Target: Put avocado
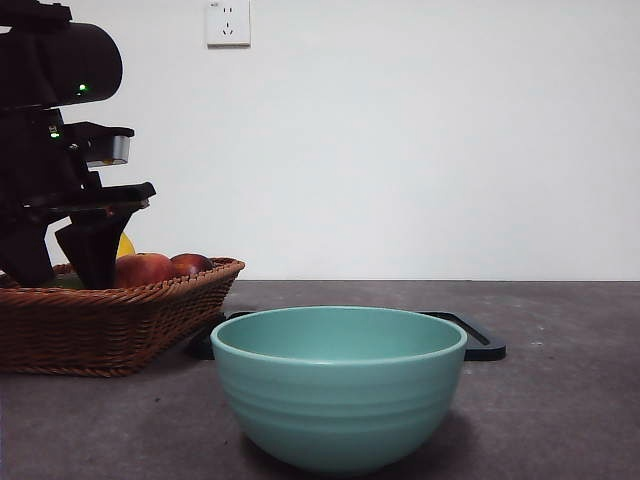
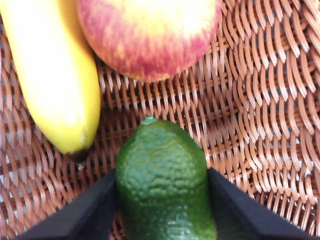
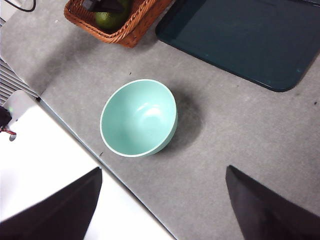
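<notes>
The dark green avocado [image 2: 162, 185] lies on the woven floor of the wicker basket [image 2: 260, 100], and it also peeks over the basket rim in the right wrist view [image 3: 111, 19]. My left gripper [image 2: 161, 172] is down inside the basket [image 1: 120, 320], at the left of the front view [image 1: 58, 272]. Its two black jaws press against both sides of the avocado. My right gripper [image 3: 164, 169] hangs high above the table, open and holding nothing.
A yellow banana [image 2: 55, 75] and a red apple [image 2: 150, 35] lie beside the avocado in the basket. A teal bowl [image 1: 338, 385] stands on the table near the front, right of the basket. Behind it lies a dark tray [image 3: 240, 35].
</notes>
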